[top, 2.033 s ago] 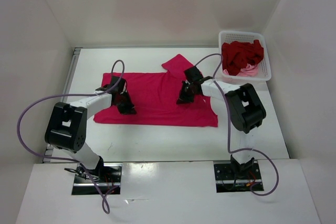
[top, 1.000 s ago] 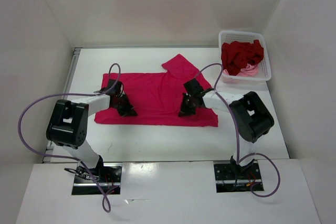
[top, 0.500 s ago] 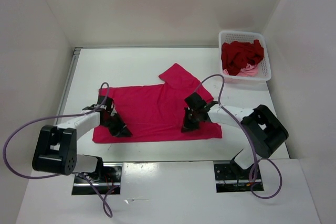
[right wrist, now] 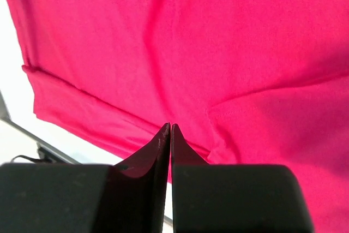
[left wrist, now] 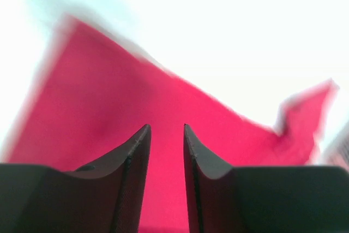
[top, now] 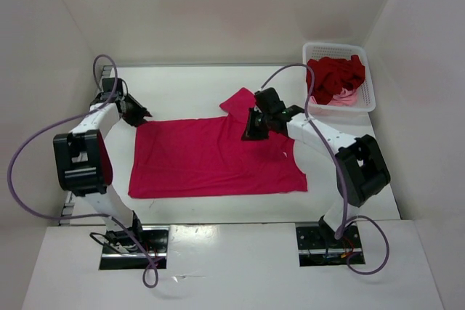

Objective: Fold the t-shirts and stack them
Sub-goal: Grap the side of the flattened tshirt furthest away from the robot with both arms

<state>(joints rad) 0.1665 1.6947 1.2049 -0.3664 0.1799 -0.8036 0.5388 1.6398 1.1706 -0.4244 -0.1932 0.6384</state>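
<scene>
White walls [top: 218, 12] close in a white table [top: 189, 85], and the magenta shirt [top: 211, 157] lies spread flat across the middle of it, one sleeve [top: 240, 101] sticking out toward the back at its far right corner. The left gripper [top: 136, 112] hangs just beside the shirt's far left corner. In its own wrist view the left gripper [left wrist: 166, 129] is released, a plain gap between the two dark fingers [left wrist: 133, 156] and nothing caught in it, with the cloth blurred beyond. The right gripper [top: 251, 130] sits over the shirt's far right part, just below the sleeve. Seen from its wrist, the right gripper [right wrist: 168, 126] is clenched, tips pressed together above the cloth near a seam, and I can see no fabric pinched between them. At the far right corner of the table stands a white basket [top: 370, 85], well apart from the spread shirt, holding the crumpled crimson shirt [top: 334, 74] with the pink shirt [top: 347, 96] peeking out beneath it.
</scene>
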